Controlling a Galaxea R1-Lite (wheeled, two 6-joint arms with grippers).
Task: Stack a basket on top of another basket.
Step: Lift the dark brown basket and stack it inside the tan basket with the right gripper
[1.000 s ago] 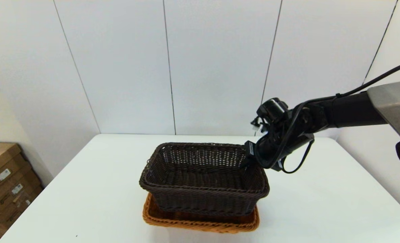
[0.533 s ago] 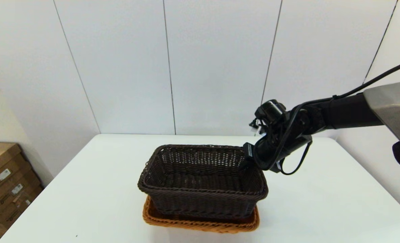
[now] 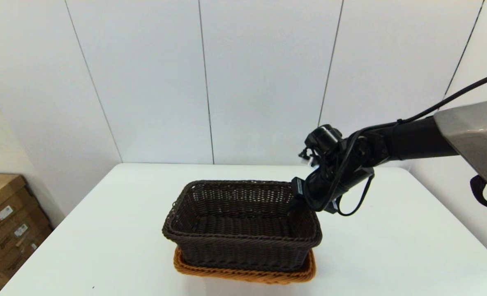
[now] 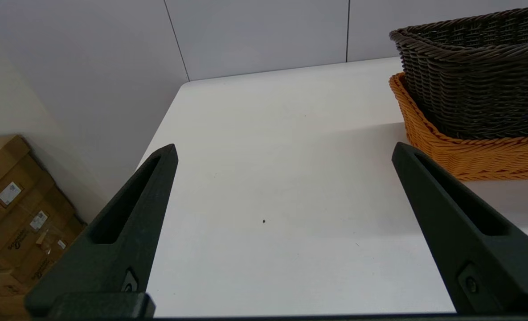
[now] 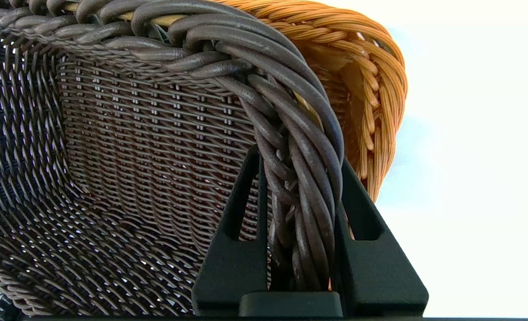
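The dark brown basket [image 3: 241, 224] sits nested in the orange-tan basket [image 3: 243, 273] near the table's front middle, with only the orange rim showing beneath it. My right gripper [image 3: 298, 197] is shut on the dark basket's braided rim at its far right corner. In the right wrist view the two fingers [image 5: 241, 232] clamp the dark rim [image 5: 299, 178], one inside the wall and one outside, with the orange basket [image 5: 366, 89] just beyond. My left gripper [image 4: 284, 187] hangs open over bare table to the left of both baskets [image 4: 473, 93].
The white table [image 3: 391, 246] extends around the stack on all sides. Cardboard boxes [image 3: 5, 222] stand on the floor beyond the table's left edge. A white panelled wall rises behind the table.
The dark basket has come down and levelled out, settling deeper into the orange basket. My right gripper has lowered slightly and shifted left with it.
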